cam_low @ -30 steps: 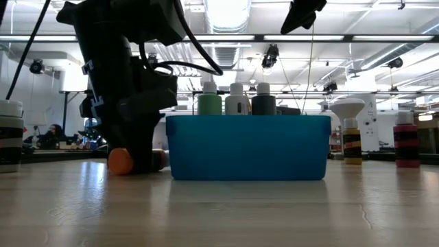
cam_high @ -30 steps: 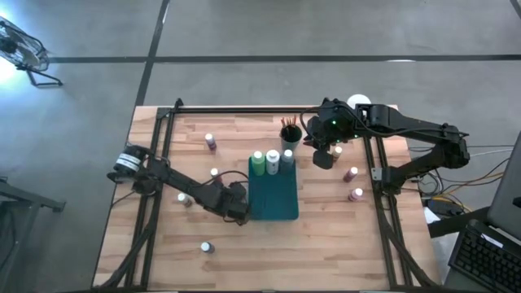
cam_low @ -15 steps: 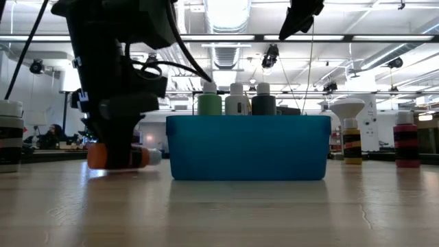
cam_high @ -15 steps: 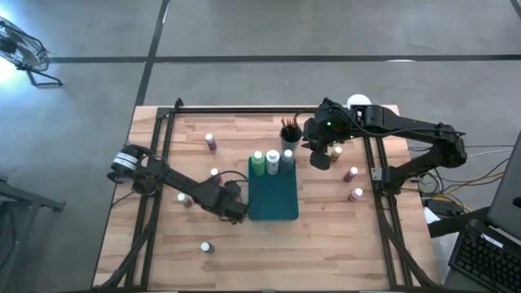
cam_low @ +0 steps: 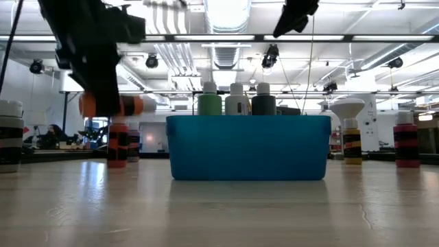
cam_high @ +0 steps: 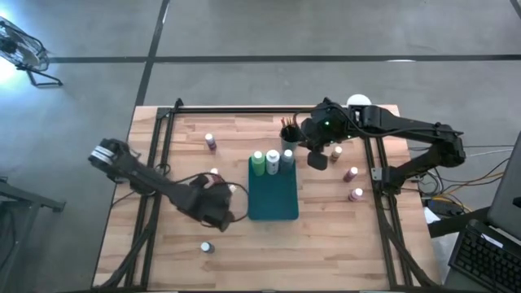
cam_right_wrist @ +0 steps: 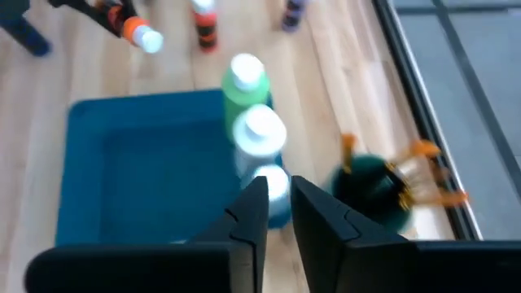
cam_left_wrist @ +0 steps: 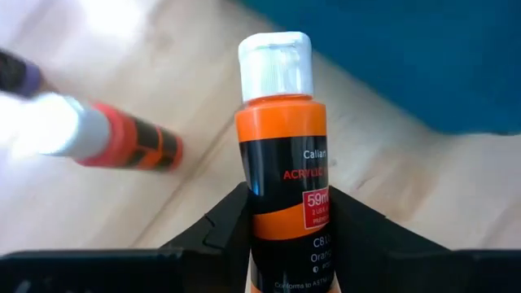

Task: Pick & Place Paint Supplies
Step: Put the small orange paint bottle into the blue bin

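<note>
Left end effector (cam_left_wrist: 289, 218): clenched on one orange bottle (cam_left_wrist: 283, 163), white cap forward. The low view shows this bottle held level and well clear of the worktop (cam_low: 219, 206), left of the teal tray (cam_low: 247, 147). The high view hides most of the bottle under the arm, but its white cap shows beside the gripper.

Right end effector (cam_right_wrist: 279, 194): fingers nearly together, nothing between them, hanging above the tray's far end, near the dark cup (cam_high: 290, 135).

Tray contents, three bottles in a row at the far end:
- one light-green bottle (cam_high: 257, 160)
- one pale bottle (cam_high: 272, 159)
- one dark-grey bottle (cam_high: 287, 156)

Brushes (cam_right_wrist: 407, 175): several orange-tipped handles in the cup; blurred, count not possible. The low view hides the cup behind the tray.

Loose bottles on the worktop, high view:
- three on the right side (cam_high: 352, 172); the low view shows only two there
- on the left, I count at least three white caps (cam_high: 210, 141); others may lie under my left arm

One bottle is cut off at the low view's left edge (cam_low: 9, 136).

White-domed object (cam_high: 358, 102): one, at the far right corner, partly covered by my right arm.
</note>
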`<state>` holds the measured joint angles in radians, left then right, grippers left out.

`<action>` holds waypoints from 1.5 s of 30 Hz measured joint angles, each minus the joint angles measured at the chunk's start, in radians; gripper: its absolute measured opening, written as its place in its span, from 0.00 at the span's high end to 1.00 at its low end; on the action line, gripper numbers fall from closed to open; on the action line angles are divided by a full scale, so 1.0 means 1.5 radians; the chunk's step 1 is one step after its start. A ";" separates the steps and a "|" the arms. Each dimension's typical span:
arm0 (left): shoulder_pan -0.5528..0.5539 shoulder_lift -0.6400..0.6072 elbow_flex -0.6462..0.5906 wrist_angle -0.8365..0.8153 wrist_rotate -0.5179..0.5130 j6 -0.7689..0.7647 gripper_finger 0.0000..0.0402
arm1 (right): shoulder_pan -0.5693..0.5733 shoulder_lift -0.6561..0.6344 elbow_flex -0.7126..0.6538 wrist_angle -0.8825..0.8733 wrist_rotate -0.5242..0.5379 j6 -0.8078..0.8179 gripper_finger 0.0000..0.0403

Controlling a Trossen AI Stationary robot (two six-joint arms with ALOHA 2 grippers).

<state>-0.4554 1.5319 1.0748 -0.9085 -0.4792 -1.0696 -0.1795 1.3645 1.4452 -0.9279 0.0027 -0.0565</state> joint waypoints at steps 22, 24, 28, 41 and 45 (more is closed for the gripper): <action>-0.067 -0.089 0.000 0.254 -0.152 0.311 0.67 | 0.179 0.151 -0.002 0.247 -0.095 -0.087 0.78; -0.062 -0.089 0.000 0.267 -0.153 0.321 0.67 | 0.190 0.160 -0.002 0.273 -0.095 -0.087 0.76; -0.054 -0.088 0.000 0.309 -0.154 0.356 0.67 | 0.205 0.177 -0.001 0.309 -0.095 -0.101 0.70; -0.046 -0.088 0.000 0.377 -0.140 0.426 0.67 | 0.205 0.183 -0.001 0.362 -0.088 -0.104 0.55; -0.041 -0.088 0.000 0.387 -0.136 0.440 0.67 | 0.206 0.182 -0.002 0.362 -0.094 -0.098 0.53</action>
<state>-0.5171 1.4002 1.0748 -0.3285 -0.6827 -0.4095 0.1292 1.6380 1.4422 -0.3850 -0.1387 -0.2032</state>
